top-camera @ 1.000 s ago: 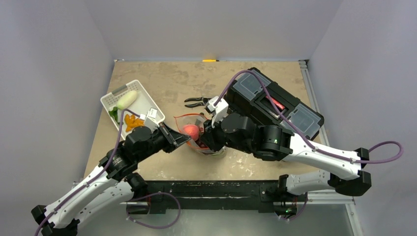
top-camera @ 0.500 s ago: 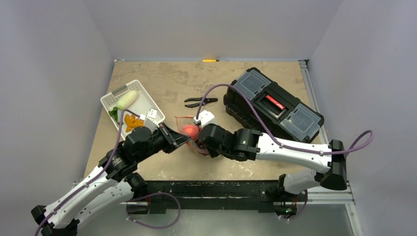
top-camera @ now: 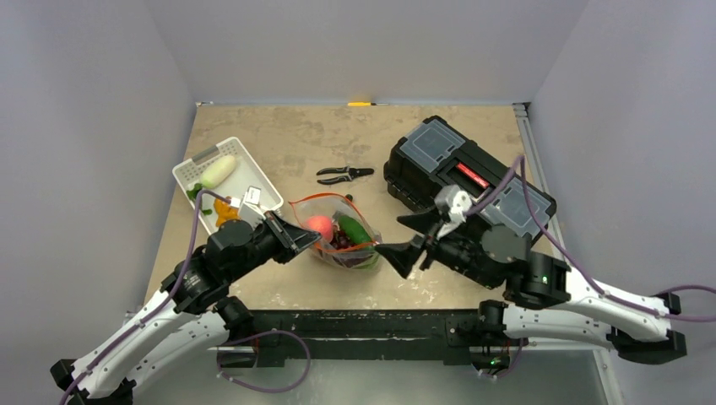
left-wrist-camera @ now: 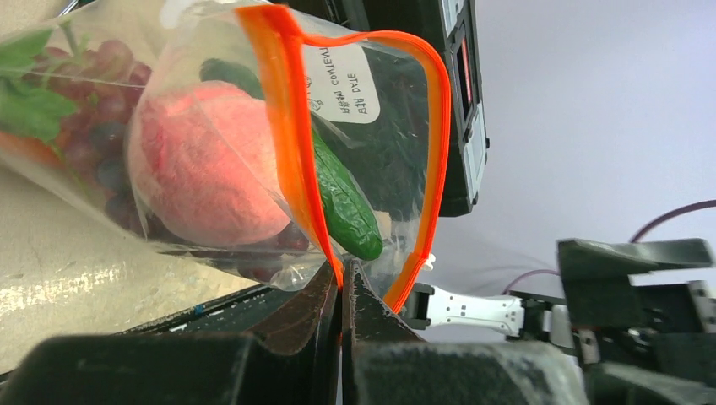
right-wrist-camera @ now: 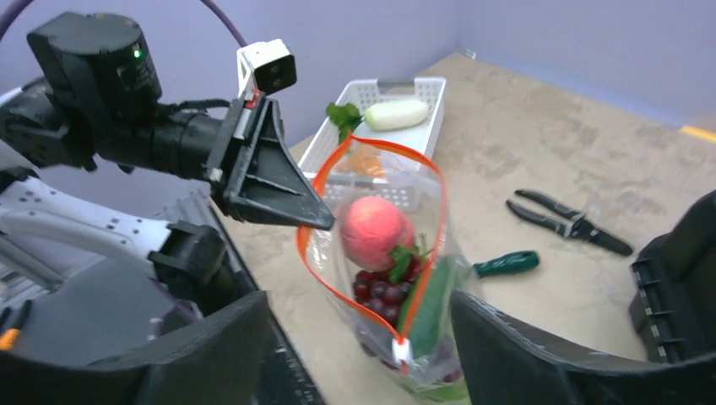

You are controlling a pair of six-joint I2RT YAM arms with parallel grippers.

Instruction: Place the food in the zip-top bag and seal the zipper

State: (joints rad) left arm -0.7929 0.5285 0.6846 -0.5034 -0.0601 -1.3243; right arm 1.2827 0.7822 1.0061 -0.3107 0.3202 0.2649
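The clear zip-top bag [top-camera: 365,245] stands on the table with its mouth wide. My left gripper [top-camera: 309,240] is shut on the bag's near edge, pinching the orange zipper [left-wrist-camera: 291,126] between the fingertips [left-wrist-camera: 331,283]. Inside lie a pink-red peach [top-camera: 318,226], dark grapes [right-wrist-camera: 380,291] and a green cucumber [left-wrist-camera: 346,211]. The white slider [right-wrist-camera: 401,350] sits at the zipper's near end. My right gripper [top-camera: 408,238] hangs open and empty just right of the bag, apart from it. Its view looks into the mouth past both fingers [right-wrist-camera: 507,354].
A white slotted basket [top-camera: 253,173] at the left holds a pale vegetable [top-camera: 218,170] and a lumpy orange one [top-camera: 224,209]. Black pliers [top-camera: 344,175] lie behind the bag. A black toolbox [top-camera: 473,181] stands at the right. A green-handled tool [right-wrist-camera: 507,263] lies beside the bag.
My right gripper has opened and drawn back to the right, out of the bag. The cucumber now lies in the bag. The left gripper keeps its hold on the bag's edge.
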